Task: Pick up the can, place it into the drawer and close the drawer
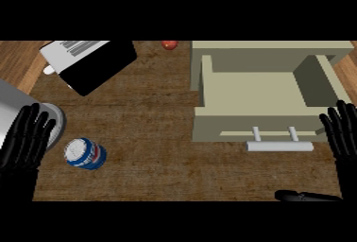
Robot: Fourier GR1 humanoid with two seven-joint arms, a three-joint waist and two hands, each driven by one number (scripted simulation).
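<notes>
Looking down from my head, my left hand (26, 137) rests with fingers straight and apart, holding nothing; the can (86, 153) stands on the desk (160, 118) just right of it. My right hand (342, 130), also spread, sits beside the open drawer (258, 90). Reaching carelessly could tip the can and send it rolling.

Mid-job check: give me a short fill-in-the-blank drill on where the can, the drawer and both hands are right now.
1. The blue-and-white metal can stands on the brown wooden counter nearest the ____ hand.
2. The beige drawer with the pale bar handle is pulled ____.
3. The drawer holds ____ cans.
4. The left hand and right hand both have fingers ____.

Missing words: left; open; no; straight
</notes>
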